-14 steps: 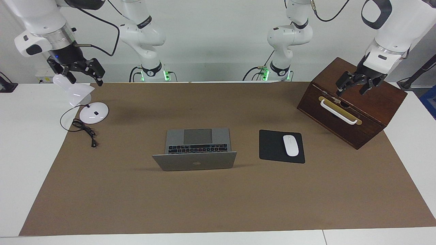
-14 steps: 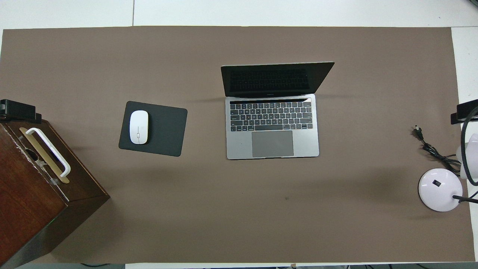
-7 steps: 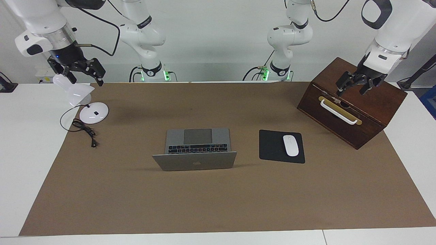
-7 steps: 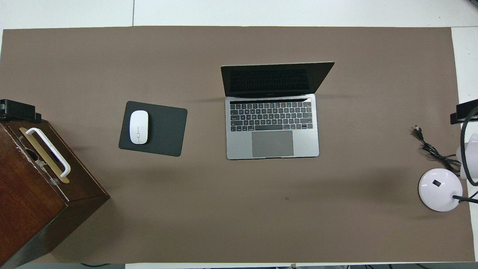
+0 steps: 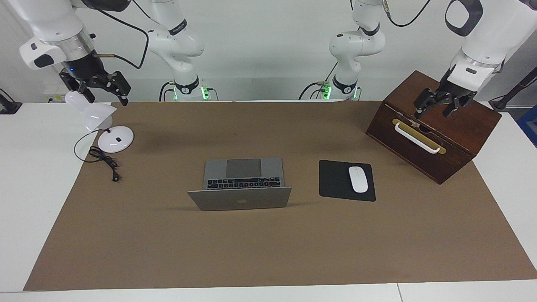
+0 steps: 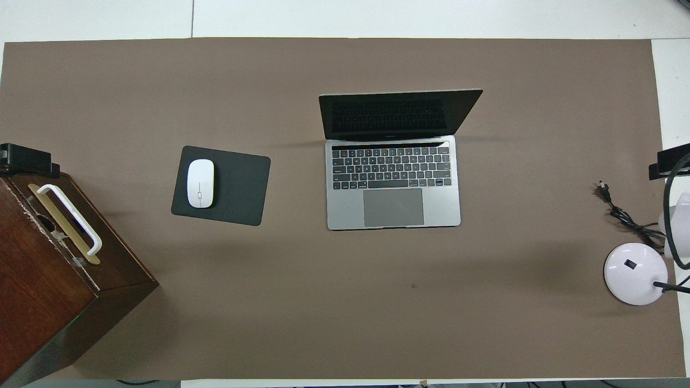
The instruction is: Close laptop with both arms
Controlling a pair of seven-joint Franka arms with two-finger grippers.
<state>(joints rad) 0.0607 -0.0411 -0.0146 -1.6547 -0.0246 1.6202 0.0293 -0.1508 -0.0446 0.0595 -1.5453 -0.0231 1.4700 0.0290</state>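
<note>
A silver-grey laptop (image 5: pixel 240 184) sits open in the middle of a brown mat (image 5: pixel 268 247) on a white table (image 5: pixel 25 188). Its lid stands up, tilted back away from the robots, with the keyboard and trackpad facing them. Nothing of the task looks done yet: the lid is fully raised and neither arm is near it. The whole job remains, namely bringing both grippers to the lid and folding it down onto the keyboard.

The right gripper (image 5: pixel 97 89) hangs in the air over a white desk lamp (image 5: pixel 100 121) at the right arm's end of the table, its fingers spread and holding nothing. From this gripper, the laptop lies well apart, lower down and toward the table's middle.

The left gripper (image 5: pixel 438 105) hangs just over the top of a dark wooden box (image 5: pixel 457 138) with a white handle, at the left arm's end. Its fingers are also spread and empty. From it, the laptop lies well apart toward the middle, past a black mouse pad (image 5: pixel 335 180) carrying a white mouse (image 5: pixel 358 179).
</note>
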